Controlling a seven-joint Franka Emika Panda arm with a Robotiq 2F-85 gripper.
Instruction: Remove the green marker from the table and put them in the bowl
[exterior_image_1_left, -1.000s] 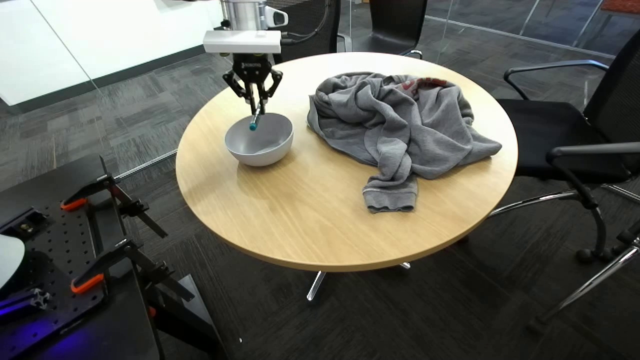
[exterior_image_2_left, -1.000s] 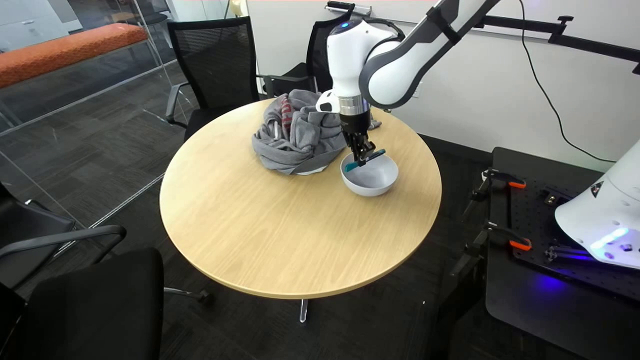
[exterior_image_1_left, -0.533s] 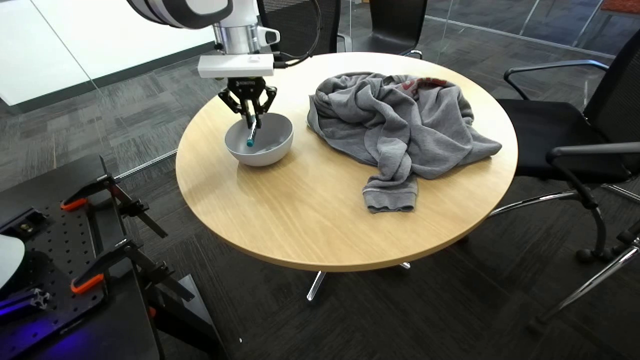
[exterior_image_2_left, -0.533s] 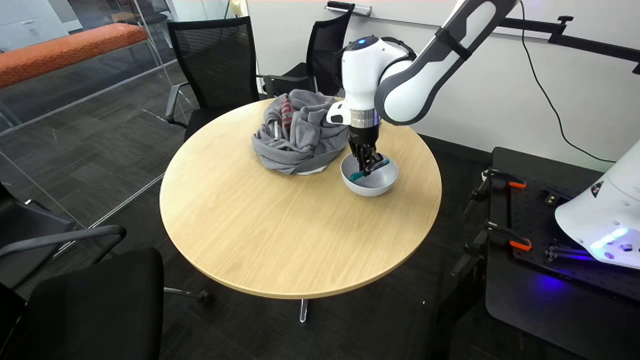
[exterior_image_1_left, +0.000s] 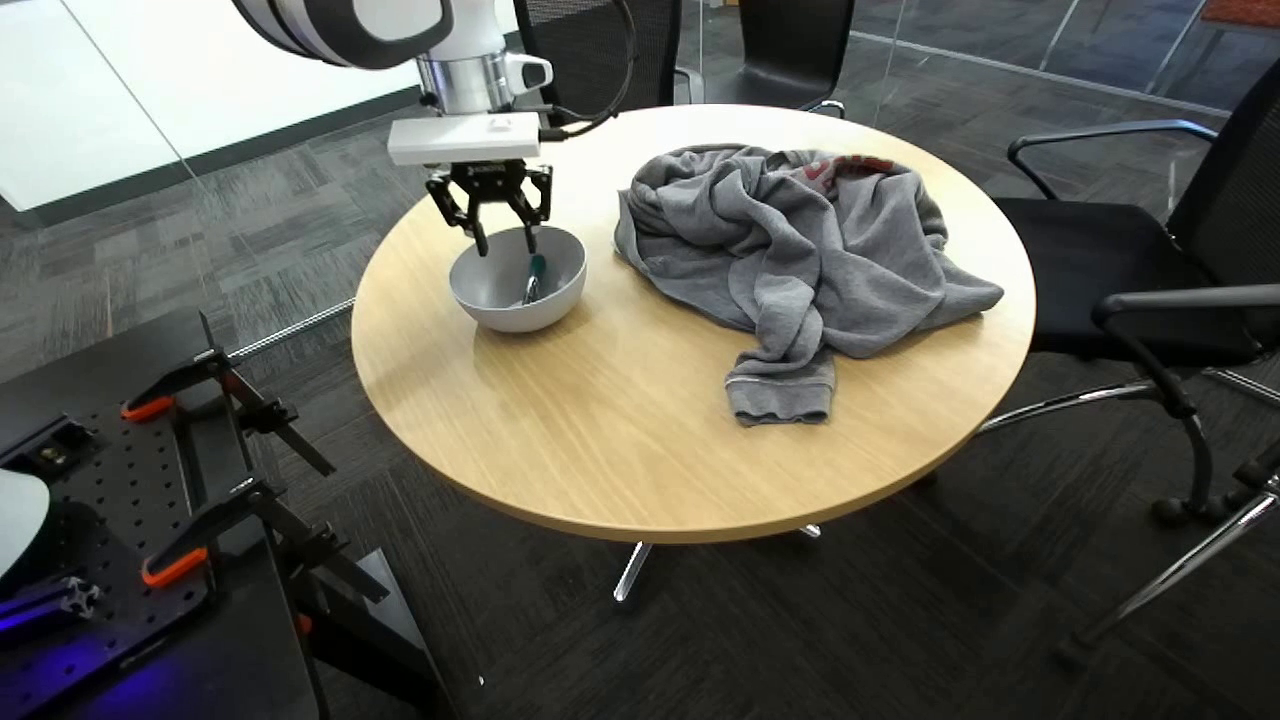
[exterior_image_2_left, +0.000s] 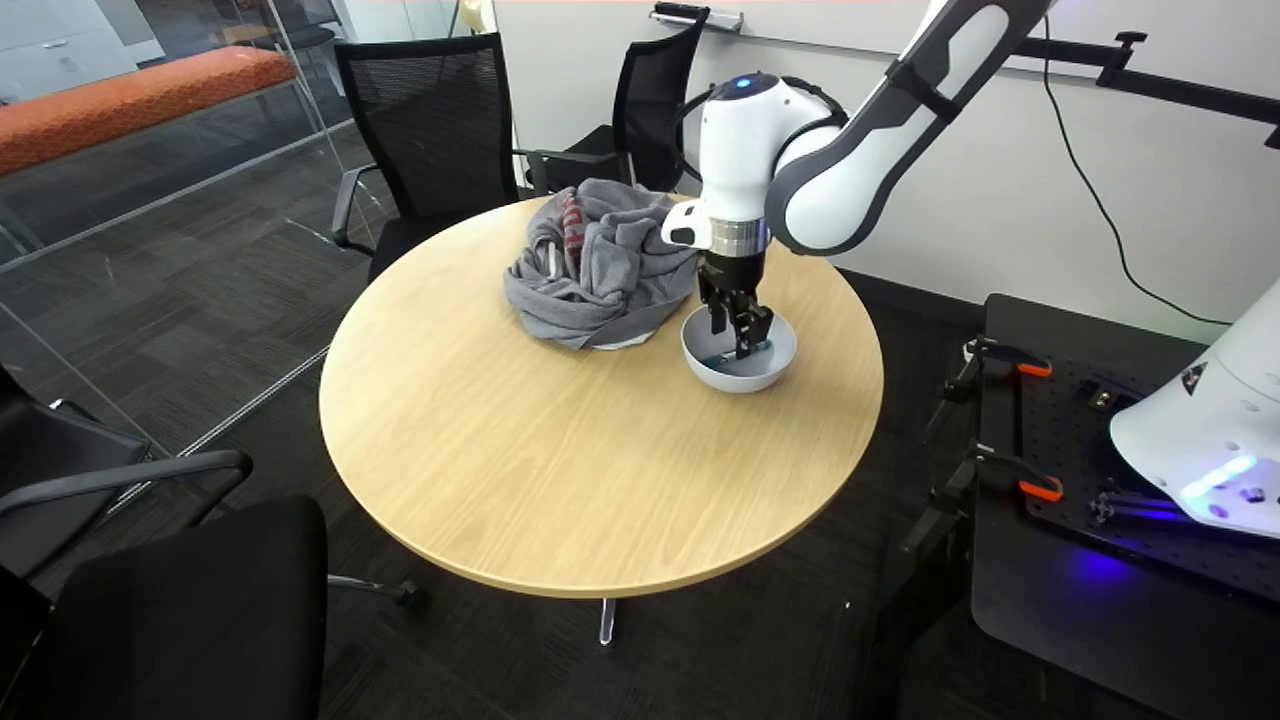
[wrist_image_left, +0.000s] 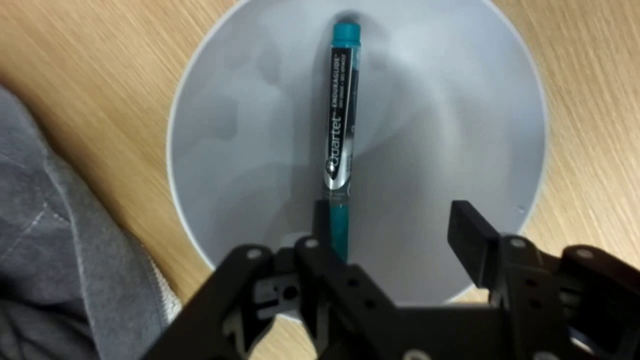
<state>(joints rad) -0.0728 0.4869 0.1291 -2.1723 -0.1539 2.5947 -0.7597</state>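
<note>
Marker (wrist_image_left: 341, 115): teal at both ends, black label lettered "Quartet", silver patch toward one end; lies in the bowl (exterior_image_1_left: 515, 320), beneath the gripper (exterior_image_1_left: 507, 246).
Arm (exterior_image_2_left: 740, 150): white and dark, forearm slanting down, gripper pointing down over the bowl.
Gripper: released, fingers (wrist_image_left: 475, 245) wide apart; one overlaps the marker's teal end in the wrist view, contact unclear.

Wrist view: marker (wrist_image_left: 342, 115) teal at twelve and six o'clock, black between. Bowl (wrist_image_left: 425, 125): pale grey. Table (exterior_image_1_left: 620, 430): tan woodgrain. Sweatshirt (exterior_image_1_left: 800, 250): grey, printed red.
</note>
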